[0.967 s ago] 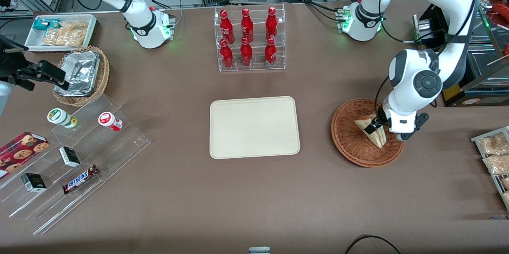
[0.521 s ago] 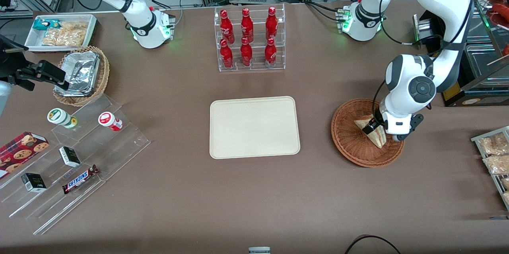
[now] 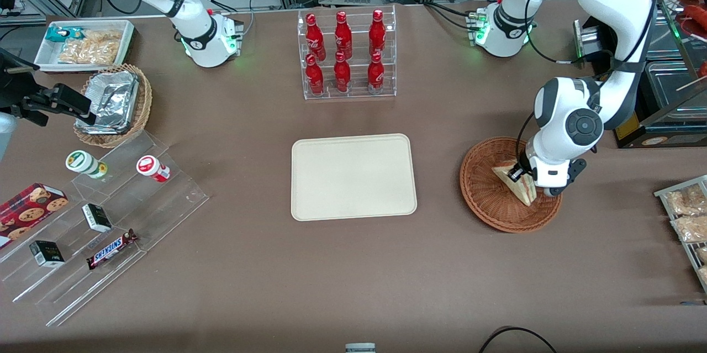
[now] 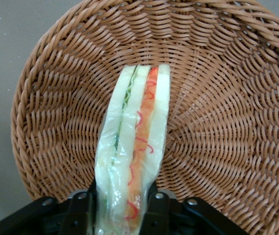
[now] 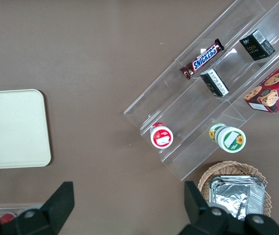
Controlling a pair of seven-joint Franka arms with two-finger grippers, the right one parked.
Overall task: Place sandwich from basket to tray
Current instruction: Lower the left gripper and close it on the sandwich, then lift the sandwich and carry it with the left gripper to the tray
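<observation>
Wrist view shows filling stripes and both fingers (image 4: pixel 83 215) pressing the wrapped sandwich's (image 4: pixel 134 147) sides, hidden from the front; front view: tray (image 3: pixel 353 176) bare, well apart from basket (image 3: pixel 489 204), bottle rack (image 3: pixel 347 54) farther; gripper (image 3: pixel 522 175) clamps sandwich inside basket.

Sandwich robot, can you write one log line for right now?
phase: grasp | gripper: in basket, fingers shut on sandwich | tray: bare, waiting
</observation>
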